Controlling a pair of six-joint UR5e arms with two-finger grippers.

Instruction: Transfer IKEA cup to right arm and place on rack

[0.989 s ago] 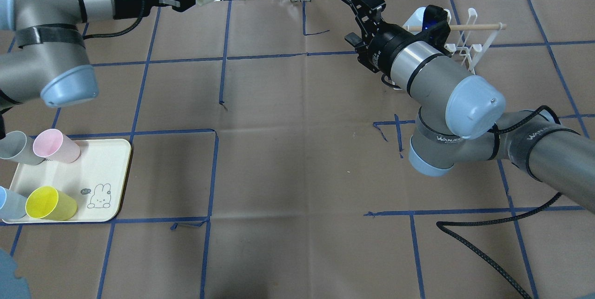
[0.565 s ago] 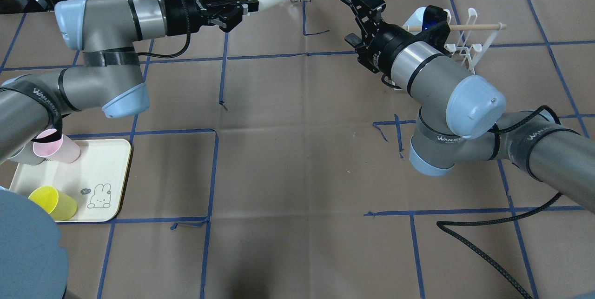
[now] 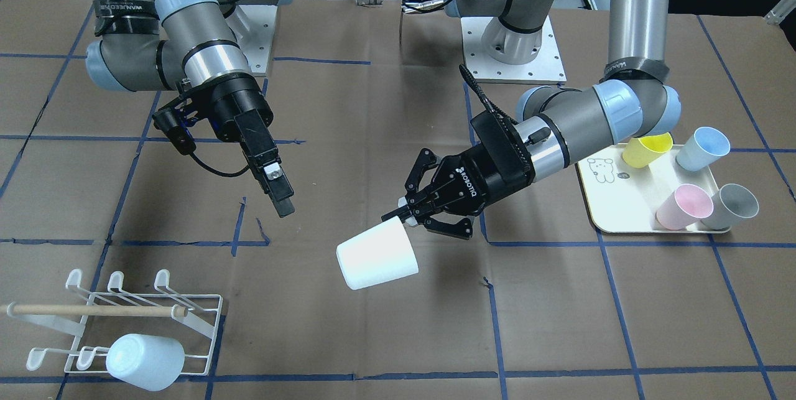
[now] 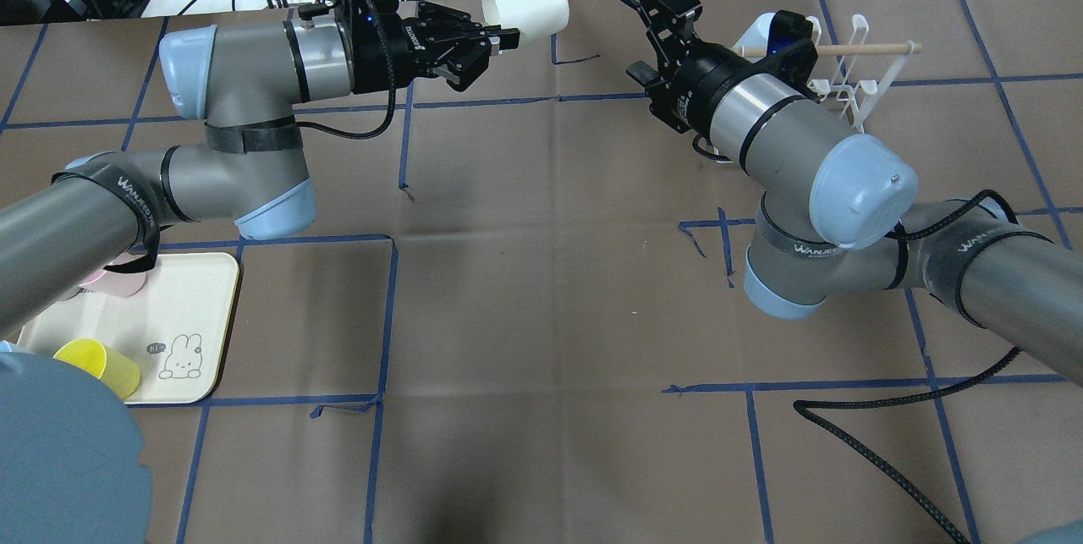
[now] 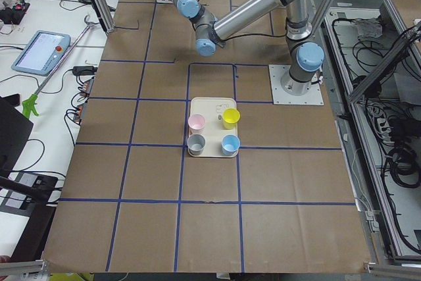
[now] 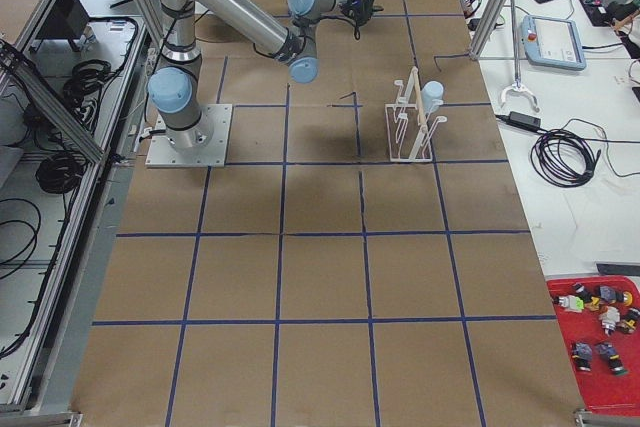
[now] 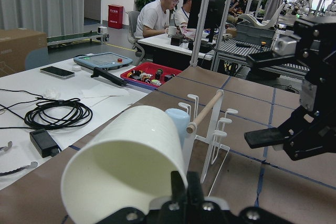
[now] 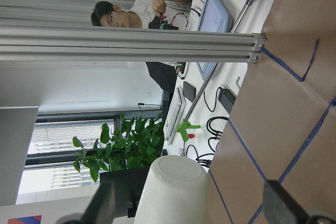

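White letters spell "ROBOTIQ" on the black two-finger left gripper (image 3: pixel 407 218). A black strap (image 4: pixel 135 187) on the grey left arm (image 4: pixel 245 74) & another strap (image 4: pixel 814 254) on the right arm (image 4: pixel 761 125) say "WANJE…" (rest too blurry). Bunny's word bubble on the cream tray (image 4: pixel 203 307): can't read.
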